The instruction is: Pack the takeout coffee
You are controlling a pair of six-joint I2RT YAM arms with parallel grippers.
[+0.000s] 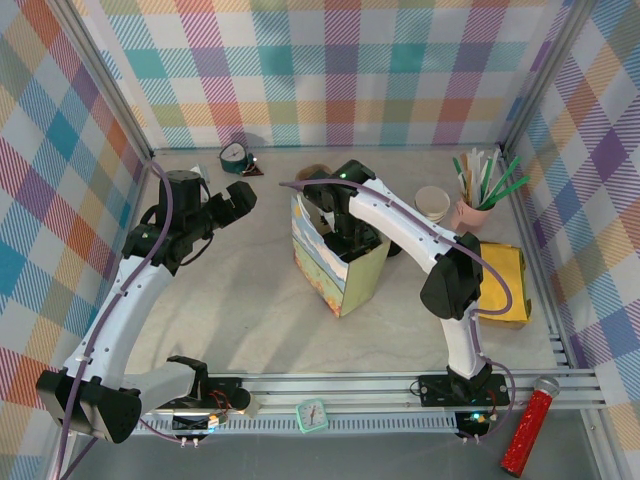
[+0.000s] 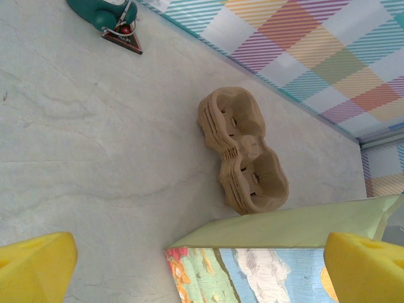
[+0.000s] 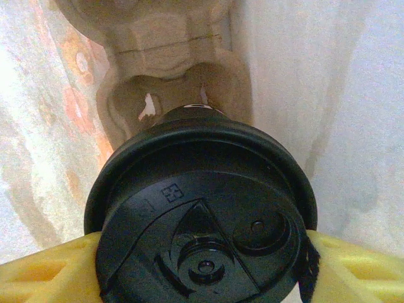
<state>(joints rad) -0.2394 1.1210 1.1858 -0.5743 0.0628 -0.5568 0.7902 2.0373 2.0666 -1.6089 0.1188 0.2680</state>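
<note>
The right pincer (image 3: 202,268) was down inside the bag (image 1: 345,275), its yellow fingers (image 3: 47,268) clamped on either side of the coffee (image 3: 202,208) at the black lid. In the wrist view the lid faced the camera and hid the cup below it. Beneath the coffee, deeper in the bag, lay a tan pulp carrier (image 3: 167,57). Whether the cup sat in one of its wells or hung just above could not be told. The bag stood upright near the middle of the counter (image 1: 240,300), top open, with the right arm reaching in from above. The left pincer (image 2: 201,265) hovered to the bag's left, jaws wide apart and holding nothing. To its right a stack of carriers (image 2: 243,151) lay on the counter near the bag's rim, towards the back wall. At the back right stood a stack of cups (image 1: 432,203) beside a pink cup (image 1: 472,213) of sticks.
</note>
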